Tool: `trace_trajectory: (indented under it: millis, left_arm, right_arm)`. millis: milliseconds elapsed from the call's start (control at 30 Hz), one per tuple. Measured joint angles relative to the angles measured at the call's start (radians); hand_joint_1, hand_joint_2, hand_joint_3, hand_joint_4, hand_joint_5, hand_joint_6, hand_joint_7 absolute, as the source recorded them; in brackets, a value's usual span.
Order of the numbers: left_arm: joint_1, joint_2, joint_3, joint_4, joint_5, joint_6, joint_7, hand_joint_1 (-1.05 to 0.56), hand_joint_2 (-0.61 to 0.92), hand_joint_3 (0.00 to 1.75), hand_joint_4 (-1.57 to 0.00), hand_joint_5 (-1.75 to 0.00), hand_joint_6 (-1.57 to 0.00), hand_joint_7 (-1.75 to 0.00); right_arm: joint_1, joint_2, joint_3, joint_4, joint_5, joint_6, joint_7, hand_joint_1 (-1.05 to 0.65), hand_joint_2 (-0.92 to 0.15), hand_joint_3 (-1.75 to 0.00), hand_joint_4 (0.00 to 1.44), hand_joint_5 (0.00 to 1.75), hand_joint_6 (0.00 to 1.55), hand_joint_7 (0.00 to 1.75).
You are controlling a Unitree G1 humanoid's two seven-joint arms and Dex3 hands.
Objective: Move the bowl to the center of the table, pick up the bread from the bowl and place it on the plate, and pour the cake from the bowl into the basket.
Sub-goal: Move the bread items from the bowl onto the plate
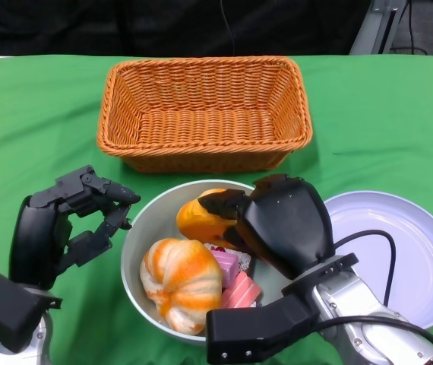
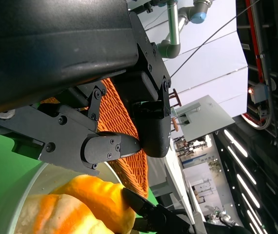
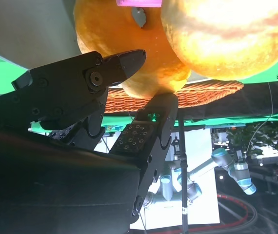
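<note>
Head view: the right hand grips an orange bread roll inside the grey bowl, beside the pink cake; the left hand hovers with fingers mostly closed. Right wrist view: fingers clasp the roll.

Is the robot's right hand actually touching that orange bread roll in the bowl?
Touching. In the right wrist view, the right hand's black fingers press against the bread from both sides, with no gap visible.
</note>
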Motion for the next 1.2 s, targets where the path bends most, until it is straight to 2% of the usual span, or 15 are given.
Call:
trace_trajectory:
  millis: [133,500,633,800,933,1200]
  left_arm:
    - [0.0,0.0,-0.001,0.0,0.001,0.0,0.007,-0.17,0.78,0.59,-0.83,-1.49,-0.89,-1.05]
    - [0.0,0.001,-0.002,0.0,-0.002,0.0,0.006,-0.17,0.79,0.58,-0.82,-1.48,-0.88,-1.04]
    - [0.0,0.001,-0.002,0.0,-0.002,0.0,0.007,-0.17,0.79,0.58,-0.82,-1.47,-0.88,-1.03]
    - [0.0,0.001,-0.002,0.002,-0.002,0.0,0.007,-0.16,0.79,0.59,-0.83,-1.46,-0.89,-1.0]
    - [0.0,0.001,-0.002,0.003,0.0,0.0,0.01,-0.16,0.78,0.59,-0.83,-1.44,-0.9,-0.99]
    - [0.0,0.001,-0.002,0.004,0.001,-0.001,0.019,-0.15,0.78,0.59,-0.83,-1.44,-0.9,-0.98]
  right_arm:
    - [-0.008,0.0,0.0,0.014,0.015,-0.013,-0.011,-0.34,-0.79,0.0,0.87,0.99,1.2,0.03]
    - [-0.008,-0.013,-0.034,0.017,0.082,-0.122,-0.02,-0.28,-0.8,0.0,0.81,1.08,1.2,0.02]
    - [-0.008,-0.018,-0.041,0.016,0.088,-0.147,-0.038,-0.28,-0.78,0.0,0.8,1.07,1.2,0.02]
    - [-0.007,-0.023,-0.069,-0.006,0.115,-0.177,-0.036,-0.26,-0.79,0.0,0.82,0.97,1.2,0.02]
    - [-0.006,-0.027,-0.076,-0.021,0.122,-0.196,-0.037,-0.24,-0.79,0.0,0.84,1.01,1.21,0.02]
    - [0.013,-0.027,-0.09,-0.05,0.13,-0.197,-0.034,-0.25,-0.79,0.0,0.84,0.95,1.2,0.01]
